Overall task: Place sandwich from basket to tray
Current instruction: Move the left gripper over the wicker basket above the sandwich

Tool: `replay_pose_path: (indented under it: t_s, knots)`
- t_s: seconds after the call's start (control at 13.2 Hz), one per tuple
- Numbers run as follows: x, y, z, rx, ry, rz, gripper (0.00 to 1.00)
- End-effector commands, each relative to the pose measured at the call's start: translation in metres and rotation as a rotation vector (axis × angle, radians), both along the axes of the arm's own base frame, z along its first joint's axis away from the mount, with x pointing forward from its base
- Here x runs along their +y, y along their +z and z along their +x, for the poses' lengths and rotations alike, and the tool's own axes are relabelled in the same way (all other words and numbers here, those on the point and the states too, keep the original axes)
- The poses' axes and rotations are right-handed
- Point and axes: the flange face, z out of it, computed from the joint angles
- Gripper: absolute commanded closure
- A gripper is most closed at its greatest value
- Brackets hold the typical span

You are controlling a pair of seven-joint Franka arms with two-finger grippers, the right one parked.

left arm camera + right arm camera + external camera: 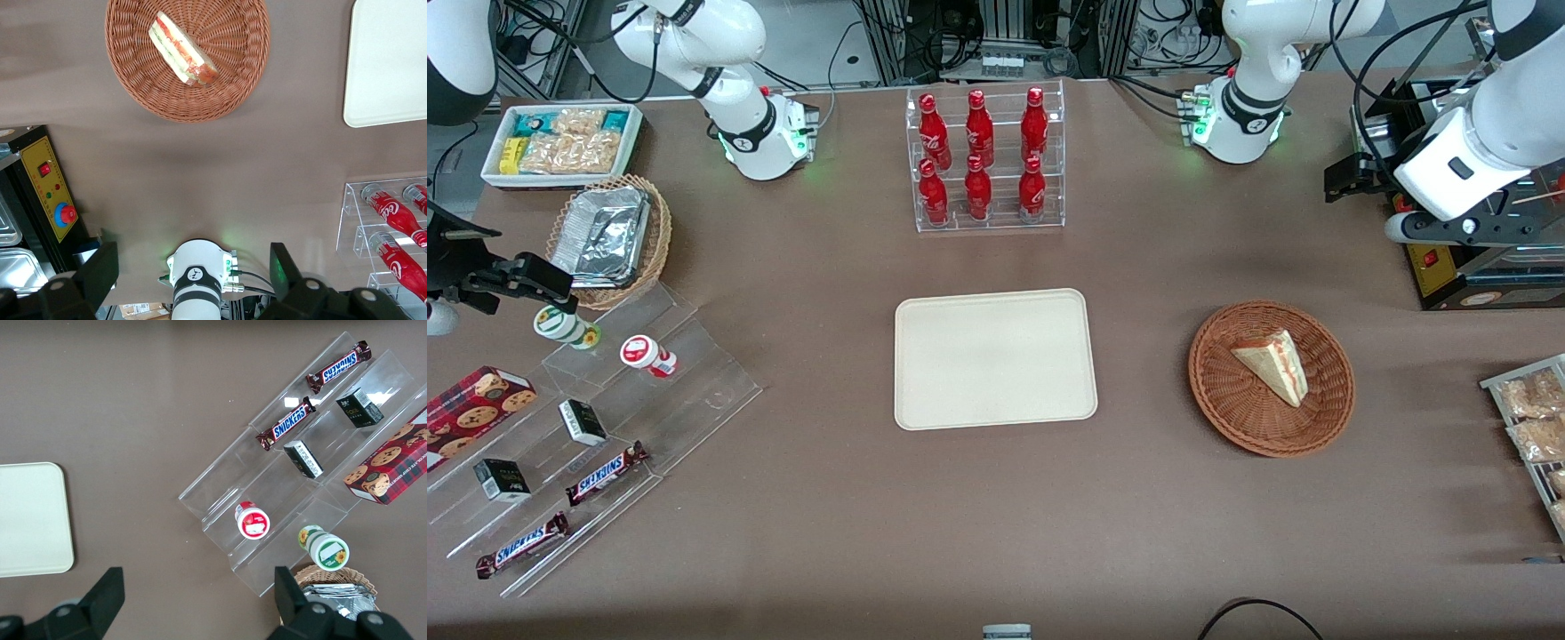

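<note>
- sandwich (1272,364) lies in the basket (1232,404), well apart from the tray (925,391).
- pincer (193,270) hangs high above the tabletop (1138,498), spread, empty — lower it astride the wedge's flat bread faces, then close gently.

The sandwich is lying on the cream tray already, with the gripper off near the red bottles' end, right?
Not quite: the sandwich lies in the basket, not on the tray, as the front view shows. The gripper hangs open above the table, away from the basket.
</note>
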Motion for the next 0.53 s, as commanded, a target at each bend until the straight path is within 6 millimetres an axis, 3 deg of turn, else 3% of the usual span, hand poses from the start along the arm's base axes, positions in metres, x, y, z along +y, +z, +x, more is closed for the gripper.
replay_pose_path:
  t_s: [0.0,0.3,0.45]
  knots:
    - [0.001,0.008,-0.001,-0.036,-0.012,-0.014,0.0]
    - [0.002,-0.001,0.003,-0.04,-0.01,-0.01,0.0]
    - [0.002,-0.024,0.007,-0.023,-0.006,-0.01,0.0]
